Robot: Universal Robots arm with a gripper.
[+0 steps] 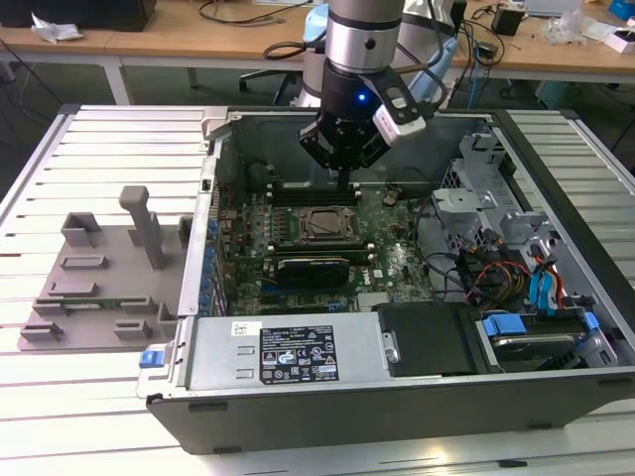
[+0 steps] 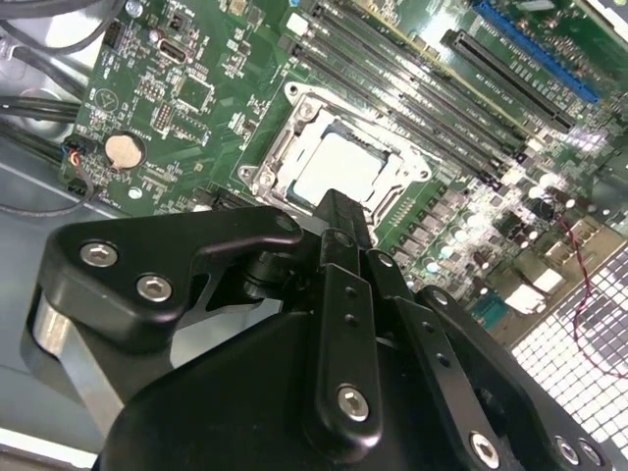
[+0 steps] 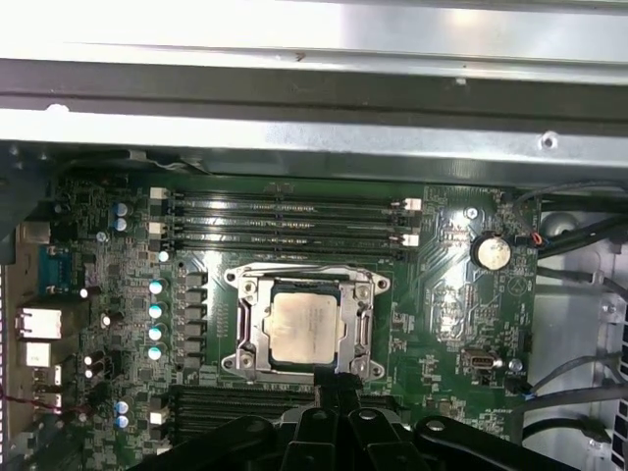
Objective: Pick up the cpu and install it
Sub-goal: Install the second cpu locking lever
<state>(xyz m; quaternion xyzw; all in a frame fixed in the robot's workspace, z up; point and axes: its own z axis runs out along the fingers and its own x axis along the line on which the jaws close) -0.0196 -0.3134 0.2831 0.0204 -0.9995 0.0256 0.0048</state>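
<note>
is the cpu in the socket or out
In. The flat square silver-grey cpu lies level inside the metal socket frame on the green motherboard in both wrist views.

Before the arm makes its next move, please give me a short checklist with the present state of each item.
1. The cpu lies inside the socket frame: ok, in both wrist views.
2. The cpu sits flat and fully seated: cannot tell.
3. The claw is apart from the cpu: it looks so, just beside the frame; contact cannot tell.
4. The claw holds nothing: ok.
5. The arm is above the motherboard inside the open case: ok.
6. The grey fixture tray stands outside the case, on the exterior view's left: ok.
</note>
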